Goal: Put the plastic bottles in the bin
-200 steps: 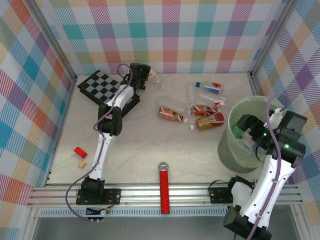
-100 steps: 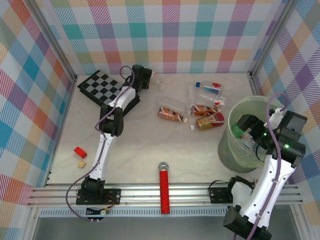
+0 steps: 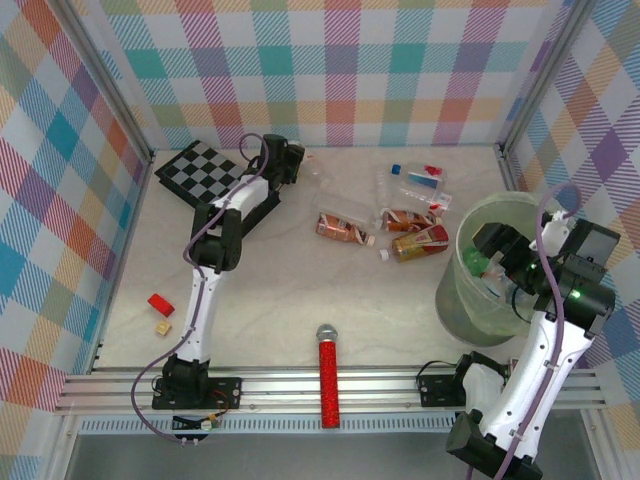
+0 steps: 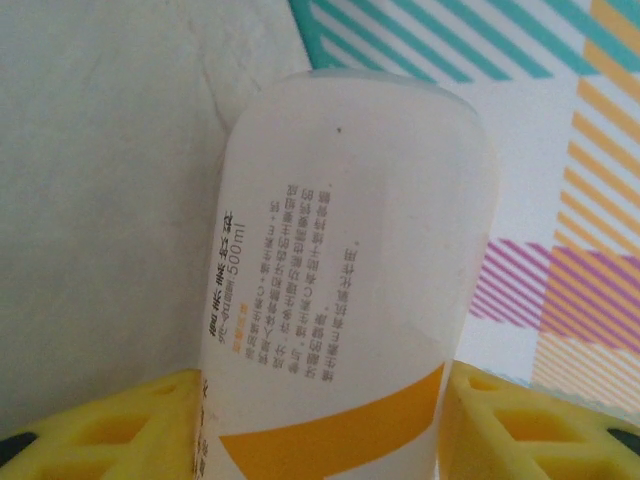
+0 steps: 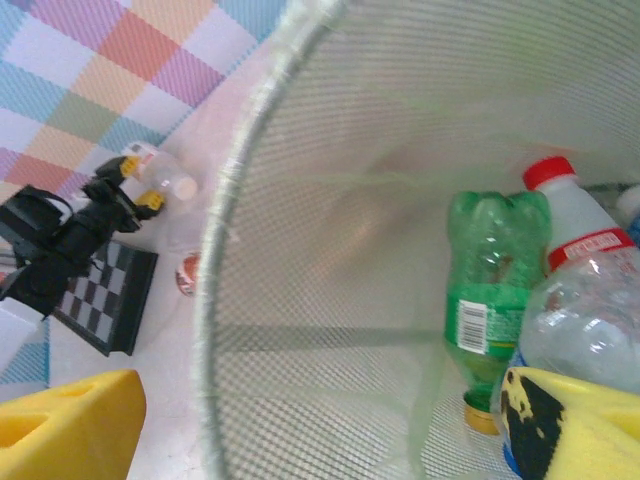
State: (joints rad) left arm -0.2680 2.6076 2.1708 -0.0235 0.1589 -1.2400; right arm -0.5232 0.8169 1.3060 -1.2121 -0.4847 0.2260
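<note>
- A red block [image 3: 160, 303] and a tan block [image 3: 162, 327] are lying near the tabletop's left edge.
- The checkerboard [image 3: 200, 172] is sitting in the far-left corner.
- The left gripper [image 3: 295, 163] is reaching along the far edge just past the checkerboard. Its yellow pads [image 4: 100, 420] are pressing on both sides of a pale bottle [image 4: 340, 260] with an orange label, pinching it.
- The microphone [image 3: 327, 385] is lying at the middle of the near edge.
- Loose plastic bottles [image 3: 418, 242] are lying clustered right of centre, towards the far edge.
- The bin [image 3: 455, 290] is standing at the right edge, holding a green bottle [image 5: 490, 290] and a red-capped bottle [image 5: 585, 290].
- The right gripper [image 3: 500, 250] is hovering over the bin's mouth, with its jaws spread wide and gripping nothing.
</note>
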